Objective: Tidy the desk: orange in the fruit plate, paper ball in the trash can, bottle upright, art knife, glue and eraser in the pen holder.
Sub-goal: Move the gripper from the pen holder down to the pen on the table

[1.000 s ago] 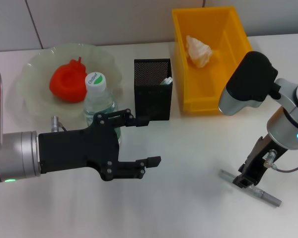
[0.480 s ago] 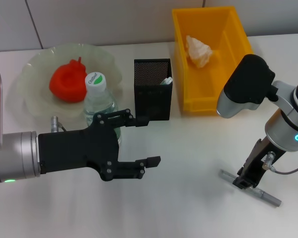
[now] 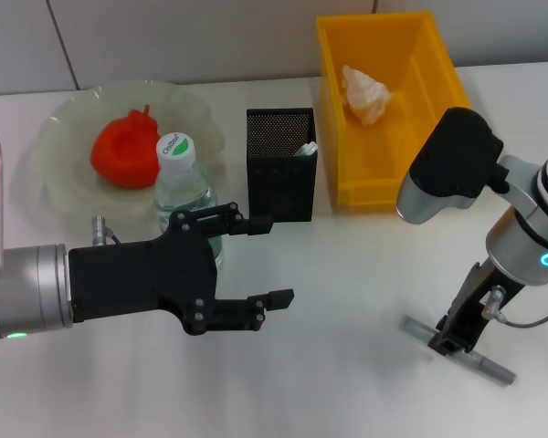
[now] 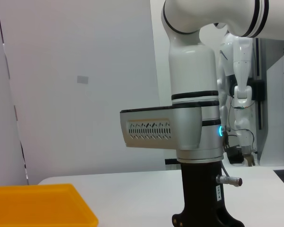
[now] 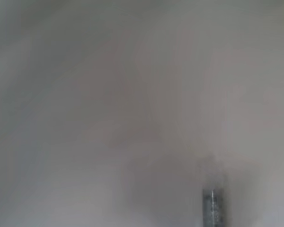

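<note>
While both arms are working over the desk [image 3: 347, 274], the scene is reading like this:

Right pincer [image 3: 446, 339]: it is hanging low at the near right of the desk, right down on the art knife [image 3: 479, 362]; its black tip is covering the middle of the knife, and I cannot tell whether it is pinching the knife or only touching it.
Art knife: it is lying flat on the desk, a grey bar sticking out on both sides of the right pincer; the right wrist view is catching only its metal end [image 5: 211, 208] against blurred desk.
Left pincer [image 3: 260, 260]: it is hovering spread wide, holding nothing, its upper finger sitting just before the pen holder [image 3: 281, 164] and its lower finger hanging over bare desk.
Bottle [image 3: 181, 187]: it is standing upright, white cap up, just beside the fruit plate [image 3: 55, 155] and partly behind the left pincer's black body.
Orange [image 3: 123, 151]: it is sitting in the fruit plate.
Paper ball [image 3: 365, 93]: it is lying in the yellow trash can [image 3: 393, 173], toward its far end.
Pen holder: the black mesh box is standing between bottle and trash can, something white peeking over its rim.
</note>
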